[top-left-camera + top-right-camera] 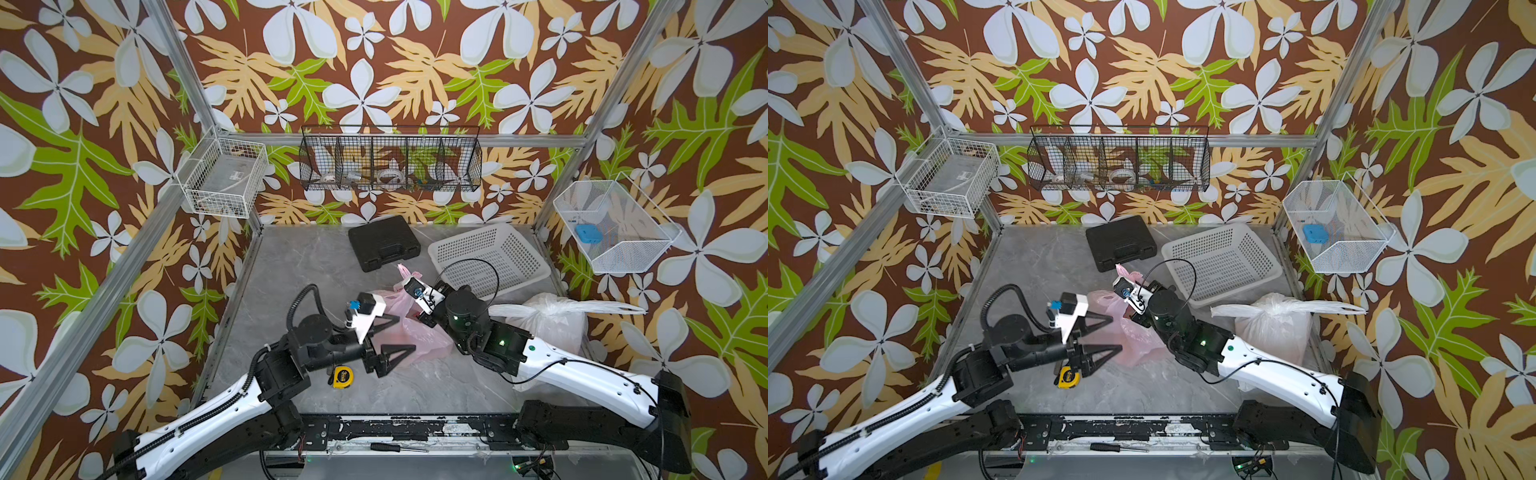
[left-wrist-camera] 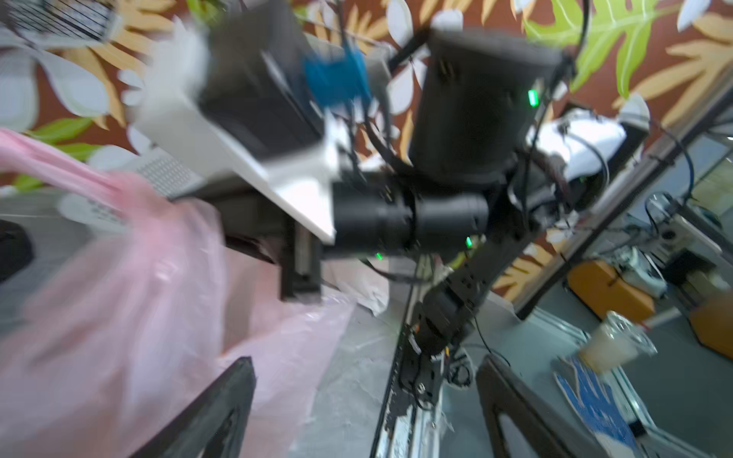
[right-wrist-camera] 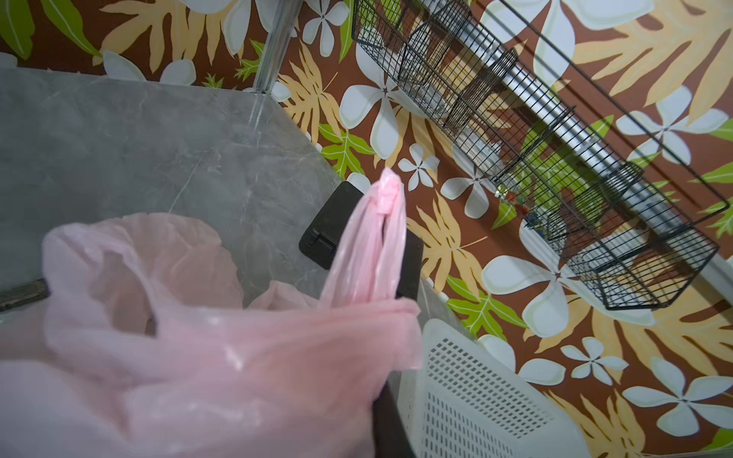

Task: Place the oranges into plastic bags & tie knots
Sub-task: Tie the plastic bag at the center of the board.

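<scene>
The pink plastic bag (image 1: 419,338) (image 1: 1136,338) is held up by its top at mid-table. My right gripper (image 1: 402,287) is shut on its upper part. Pink film covers the jaws in the right wrist view, and only one dark finger (image 3: 386,426) shows. A twisted handle strip (image 3: 380,238) sticks up past the grip. My left gripper (image 1: 407,333) (image 2: 365,396) is open beside the bag with nothing between its fingers; one finger (image 2: 222,408) lies against the film. The white plastic bag (image 1: 552,320) sits full at the right, bunched on top with strips out sideways. No oranges show.
A black tool case (image 1: 382,243) and a white perforated basket (image 1: 490,259) stand at the back. A yellow tape measure (image 1: 341,376) lies under my left wrist. A screwdriver (image 1: 397,447) rests on the front rail. Wire baskets hang on the walls.
</scene>
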You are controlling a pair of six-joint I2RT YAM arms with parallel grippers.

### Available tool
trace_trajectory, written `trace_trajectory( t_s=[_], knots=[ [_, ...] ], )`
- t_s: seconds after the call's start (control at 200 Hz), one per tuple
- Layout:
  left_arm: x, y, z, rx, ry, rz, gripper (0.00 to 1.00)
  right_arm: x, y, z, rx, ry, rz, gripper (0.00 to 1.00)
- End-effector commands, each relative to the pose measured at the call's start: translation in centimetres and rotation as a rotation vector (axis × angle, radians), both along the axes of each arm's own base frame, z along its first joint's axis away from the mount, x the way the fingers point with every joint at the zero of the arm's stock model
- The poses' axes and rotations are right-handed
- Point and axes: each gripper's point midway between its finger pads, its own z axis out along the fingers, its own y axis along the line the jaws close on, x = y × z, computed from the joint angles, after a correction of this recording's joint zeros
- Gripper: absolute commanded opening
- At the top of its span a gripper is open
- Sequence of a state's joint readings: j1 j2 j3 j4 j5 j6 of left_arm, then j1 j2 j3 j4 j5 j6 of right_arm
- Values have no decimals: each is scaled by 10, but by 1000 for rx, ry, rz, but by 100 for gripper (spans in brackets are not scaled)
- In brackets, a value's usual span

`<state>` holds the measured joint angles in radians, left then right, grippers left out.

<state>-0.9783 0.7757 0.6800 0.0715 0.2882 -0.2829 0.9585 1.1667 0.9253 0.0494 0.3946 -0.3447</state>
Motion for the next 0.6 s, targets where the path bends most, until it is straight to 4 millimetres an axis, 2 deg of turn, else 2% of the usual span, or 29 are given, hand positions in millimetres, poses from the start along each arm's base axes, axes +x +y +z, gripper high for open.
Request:
trace_trajectory(
  t_s=[0.0,0.09,0.25,0.365,0.485,0.596],
  knots=[
    [13,-18,6,-58,-74,81,88,-10,6,-7,97,153,79,0],
    [26,-32,4,-78,-113,141,87,-14,4,-6,111,202,107,0],
    [52,-32,3,-86,-202,272,83,-22,0,-3,114,257,138,0],
    [58,-36,0,-60,-272,290,83,-23,-2,-3,118,299,152,0],
    [72,-32,-18,21,-322,368,81,-22,-6,-2,129,345,156,0],
    [84,-20,-26,66,-365,456,73,-23,-8,-3,133,396,171,0]
  ],
)
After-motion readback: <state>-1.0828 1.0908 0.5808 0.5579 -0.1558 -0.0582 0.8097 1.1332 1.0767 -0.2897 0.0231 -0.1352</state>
